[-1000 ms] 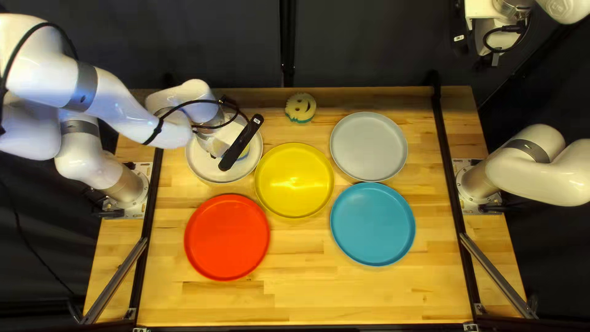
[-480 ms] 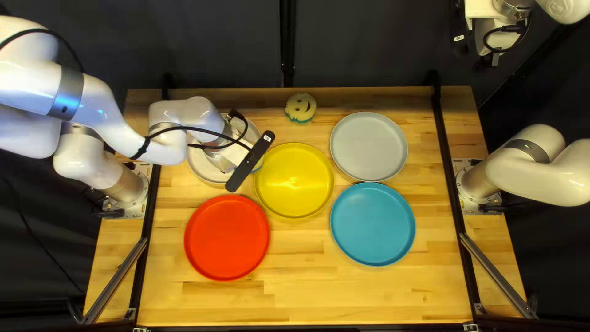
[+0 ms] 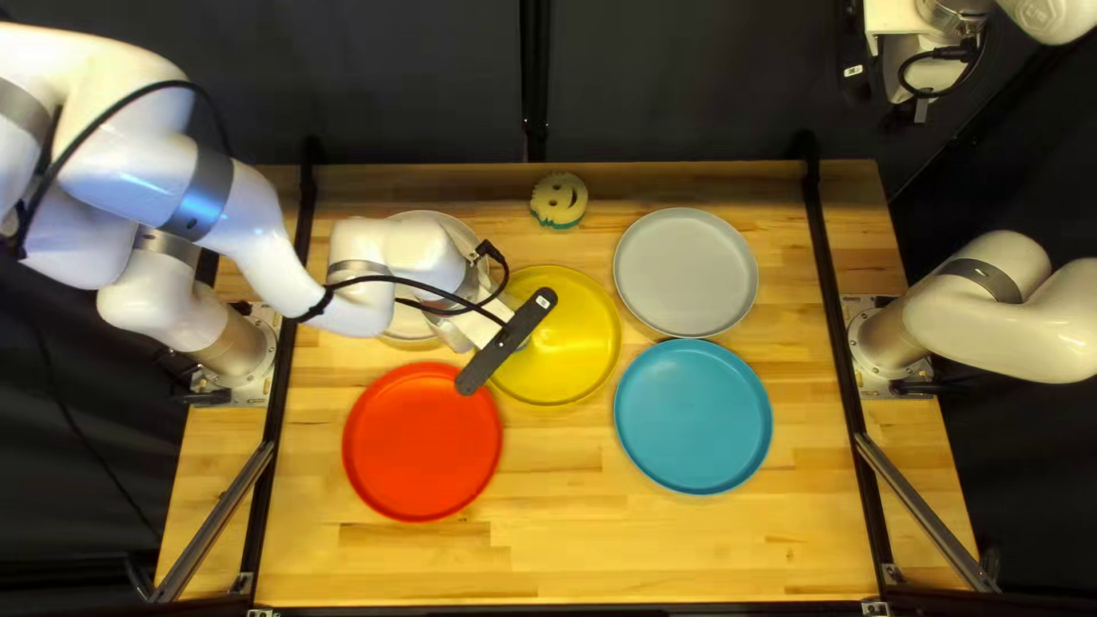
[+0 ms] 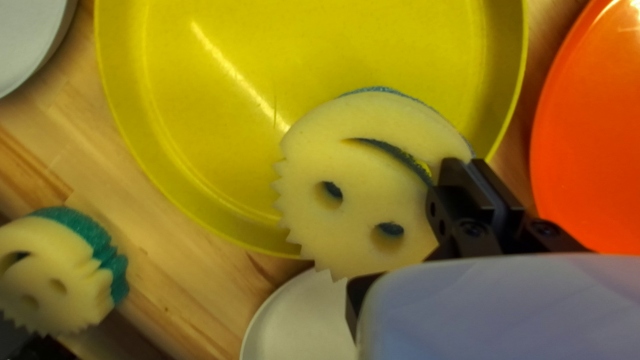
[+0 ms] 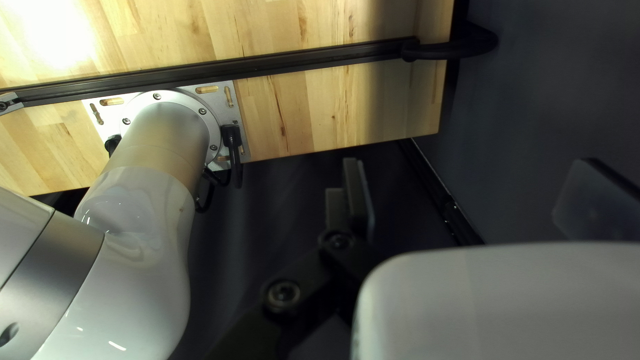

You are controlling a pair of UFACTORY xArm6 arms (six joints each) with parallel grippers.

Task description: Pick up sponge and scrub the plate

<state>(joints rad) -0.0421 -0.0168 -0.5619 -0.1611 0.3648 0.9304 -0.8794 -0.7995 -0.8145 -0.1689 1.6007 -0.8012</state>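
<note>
In the top left view my left gripper [image 3: 474, 322] reaches over the left side of the yellow plate [image 3: 571, 343]. The left wrist view has my left gripper [image 4: 470, 170] shut on the edge of a pale yellow, blue-backed smiley sponge [image 4: 373, 207]. That sponge overlaps the left rim of the yellow plate [image 4: 220, 40]; whether they touch I cannot tell. A second smiley sponge [image 3: 559, 199], green-backed, lies near the table's far edge. My right gripper [image 3: 914, 80] is raised at the top right; in the right wrist view, this gripper [image 5: 470, 197] stands open and holds nothing.
Around the yellow plate lie a red plate [image 3: 423, 442], a blue plate [image 3: 694, 416], a grey plate [image 3: 686, 272] and a white plate [image 3: 432, 216] partly under my left arm. Black rails [image 3: 840, 309] run along both sides of the table.
My left gripper and the sponge in it have moved right and toward the near edge, from over the white plate to the yellow plate. My right arm has stayed still.
</note>
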